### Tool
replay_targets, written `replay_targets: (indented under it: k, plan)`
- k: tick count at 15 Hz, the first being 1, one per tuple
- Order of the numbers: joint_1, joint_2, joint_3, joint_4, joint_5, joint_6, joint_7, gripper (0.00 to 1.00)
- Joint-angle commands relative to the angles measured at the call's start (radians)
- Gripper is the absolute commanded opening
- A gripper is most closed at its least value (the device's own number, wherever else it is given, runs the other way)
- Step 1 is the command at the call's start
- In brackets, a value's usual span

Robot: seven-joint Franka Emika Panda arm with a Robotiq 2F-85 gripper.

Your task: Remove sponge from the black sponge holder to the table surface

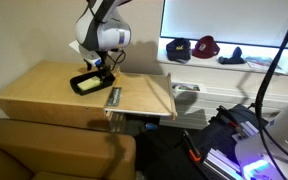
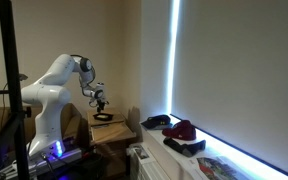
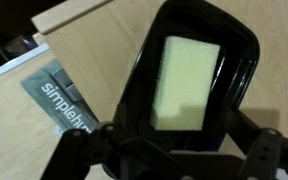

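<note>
1. Wrist view, closest in: the gripper [image 3: 171,155] is hanging over the near end of the black sponge holder [image 3: 134,95]. Its fingers [image 3: 76,152] are standing wide apart, one on either side, gripping nothing.
2. The sponge [image 3: 189,82] is lying flat inside the holder, covering most of its floor, with dark rim showing all round. None of it is resting on the table surface [image 3: 94,50].
3. The wrist view is showing white lettering on the dark metal strip [image 3: 59,100] near the holder.
4. In an exterior view the holder [image 1: 75,86] is sitting on the table surface [image 1: 44,90] near the strip [image 1: 112,97]. The sponge [image 1: 87,85] is showing as a pale patch, and the gripper [image 1: 99,68] is hanging just above it. I cannot tell whether they touch.
5. That view is showing the brown sofa [image 1: 44,150] in front of the table and a red cap [image 1: 206,45] on the far sill.
6. In an exterior view from farther off, the white arm [image 2: 54,85] is reaching sideways and the gripper [image 2: 101,103] is pointing down. The holder is small but plain to see.
</note>
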Motion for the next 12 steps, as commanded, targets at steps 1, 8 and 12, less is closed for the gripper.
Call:
replay_targets:
  k: [1, 8, 12]
  plan:
    - [0.084, 0.124, -0.089, 0.149, -0.038, 0.034, 0.183, 1.0]
    - [0.046, 0.106, -0.056, 0.09, -0.047, 0.062, 0.144, 1.0]
    - [0.072, 0.155, -0.06, 0.113, -0.051, 0.155, 0.139, 1.0]
